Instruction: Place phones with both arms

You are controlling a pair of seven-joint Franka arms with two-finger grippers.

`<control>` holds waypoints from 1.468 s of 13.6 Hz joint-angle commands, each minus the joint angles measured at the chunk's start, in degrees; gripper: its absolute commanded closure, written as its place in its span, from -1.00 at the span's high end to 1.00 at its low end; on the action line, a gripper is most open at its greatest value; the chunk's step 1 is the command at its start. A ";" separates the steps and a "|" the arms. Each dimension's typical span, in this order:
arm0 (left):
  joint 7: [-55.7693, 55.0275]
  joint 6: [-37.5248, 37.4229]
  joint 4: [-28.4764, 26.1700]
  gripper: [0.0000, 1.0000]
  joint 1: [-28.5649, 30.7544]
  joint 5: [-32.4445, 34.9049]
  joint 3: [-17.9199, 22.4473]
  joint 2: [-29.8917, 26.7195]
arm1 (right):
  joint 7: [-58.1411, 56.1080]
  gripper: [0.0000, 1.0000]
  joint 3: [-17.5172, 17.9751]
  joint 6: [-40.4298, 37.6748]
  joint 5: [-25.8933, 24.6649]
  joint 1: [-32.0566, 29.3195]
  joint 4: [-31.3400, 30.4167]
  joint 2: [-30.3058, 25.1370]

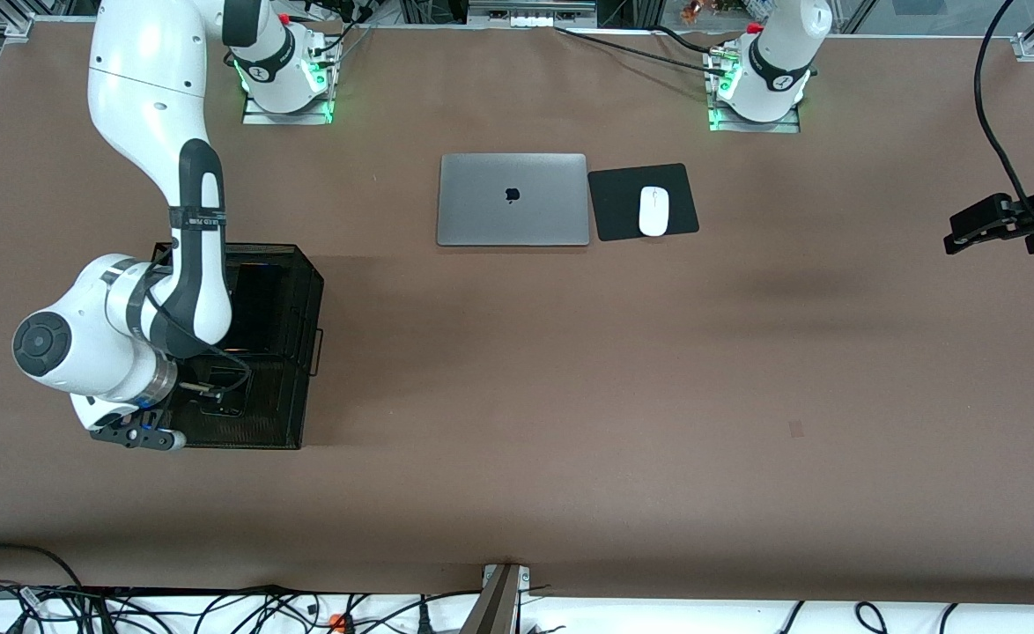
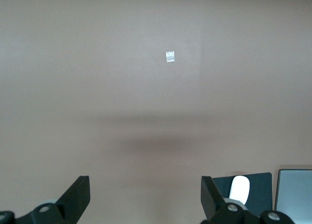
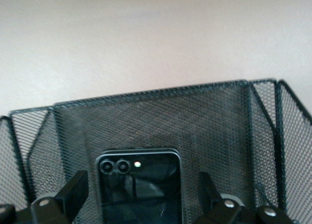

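The small black phone [image 3: 138, 185] lies flat on the floor of the black mesh basket [image 1: 292, 352], in the part of the basket nearer the front camera. Its back faces up, with two round camera lenses in one corner. In the right wrist view it shows between the two fingers of the right gripper [image 3: 139, 197], with its lens end pointing away from the gripper toward a mesh wall. It looks almost square, so its long side is hard to tell. In the front view the phone [image 1: 222, 398] is a dark flat shape partly hidden by the arm.

The right arm [image 1: 187, 264] comes from its base at the top of the table, bends down, and reaches into the basket at its own end of the table. The right gripper [image 1: 134, 433] hangs low over the basket's near edge. Its fingers are spread apart on each side of the phone and do not pinch it, so the phone is let go.

The left gripper [image 1: 979, 224] waits up in the air over bare table at the left arm's end. Its fingers [image 2: 78, 197] are wide apart and hold nothing.

A grey laptop [image 1: 513, 199] lies closed near the middle of the table. Beside it is a black pad [image 1: 614, 207] with a white mouse [image 1: 653, 211] on it.
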 commanded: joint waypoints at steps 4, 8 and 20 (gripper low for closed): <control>0.05 0.19 -0.31 1.00 0.28 -0.79 -0.14 -0.28 | 0.73 0.97 -5.45 -11.84 -0.16 2.35 6.16 -3.61; 0.22 0.19 -0.40 1.00 0.19 -0.79 -0.14 -0.28 | 10.03 1.00 -14.85 -23.72 -1.56 11.99 7.49 -9.84; 0.58 1.07 0.04 1.00 -0.34 -1.58 -0.40 -0.36 | 12.21 1.00 -27.53 -27.26 -0.96 31.10 4.16 -11.26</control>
